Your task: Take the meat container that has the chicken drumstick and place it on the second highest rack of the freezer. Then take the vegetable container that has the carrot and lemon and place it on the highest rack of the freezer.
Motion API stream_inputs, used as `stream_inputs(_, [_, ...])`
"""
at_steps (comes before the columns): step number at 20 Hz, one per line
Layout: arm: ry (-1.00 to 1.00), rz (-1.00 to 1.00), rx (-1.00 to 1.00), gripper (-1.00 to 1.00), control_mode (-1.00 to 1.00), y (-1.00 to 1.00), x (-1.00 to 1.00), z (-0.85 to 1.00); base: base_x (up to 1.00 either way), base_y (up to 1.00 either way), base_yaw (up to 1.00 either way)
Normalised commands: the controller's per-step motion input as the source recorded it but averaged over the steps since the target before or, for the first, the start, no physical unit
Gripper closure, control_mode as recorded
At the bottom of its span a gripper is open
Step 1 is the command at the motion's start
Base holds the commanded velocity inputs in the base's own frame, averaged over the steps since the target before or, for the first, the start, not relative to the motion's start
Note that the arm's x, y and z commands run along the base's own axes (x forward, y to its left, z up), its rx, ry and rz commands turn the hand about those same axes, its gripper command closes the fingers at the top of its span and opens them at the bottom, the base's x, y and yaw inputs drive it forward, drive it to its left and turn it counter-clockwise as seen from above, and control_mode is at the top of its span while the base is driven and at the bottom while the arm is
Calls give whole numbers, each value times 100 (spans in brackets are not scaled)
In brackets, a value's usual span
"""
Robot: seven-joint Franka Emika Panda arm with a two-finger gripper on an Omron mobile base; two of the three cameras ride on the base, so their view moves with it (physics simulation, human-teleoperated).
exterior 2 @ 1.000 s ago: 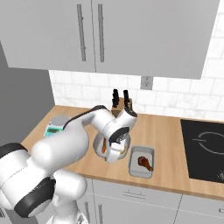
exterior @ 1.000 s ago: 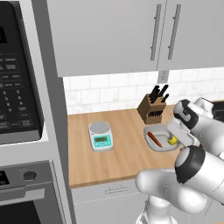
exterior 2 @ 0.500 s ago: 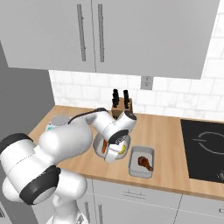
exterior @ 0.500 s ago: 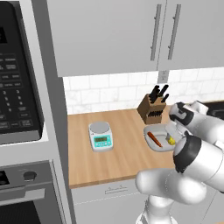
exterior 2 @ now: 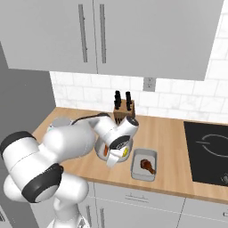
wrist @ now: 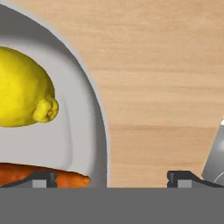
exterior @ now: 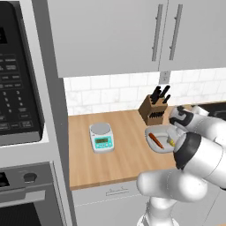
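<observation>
Close under the hand, the wide-open two-finger gripper [wrist: 111,179] straddled the smooth rim of the rounded grey vegetable container [wrist: 94,113], holding nothing. Inside lay a tapered orange carrot [wrist: 43,175] and dimpled yellow lemon [wrist: 22,89]; beyond stretched grained wooden counter [wrist: 162,65].

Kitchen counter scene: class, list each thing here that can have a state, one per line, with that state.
gripper: open, jaws astride the vegetable container's rim
vegetable container: on the counter, holding the carrot and lemon
meat container: on the counter, holding the chicken drumstick
upper cabinet doors: closed
</observation>
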Motion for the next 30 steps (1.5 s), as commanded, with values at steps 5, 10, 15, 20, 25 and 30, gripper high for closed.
stream_inputs(5, [0, 0, 0, -100, -100, 1, 8, -16, 0, 0, 0])
stream_inputs(10, [3, 0, 0, -100, -100, 0, 18, -12, 0, 0, 0])
stream_inputs(15, [7, 0, 0, 100, -100, 8, 36, -13, 0, 0, 0])
stream_inputs(20, [5, -2, 7, 100, -100, 0, 0, -38, 0, 0, 0])
stream_inputs(25, [0, -5, 8, 100, -100, 0, -2, -36, 0, 0, 0])
stream_inputs(30, [0, -3, 3, 100, -100, 0, 0, -13, 0, 0, 0])
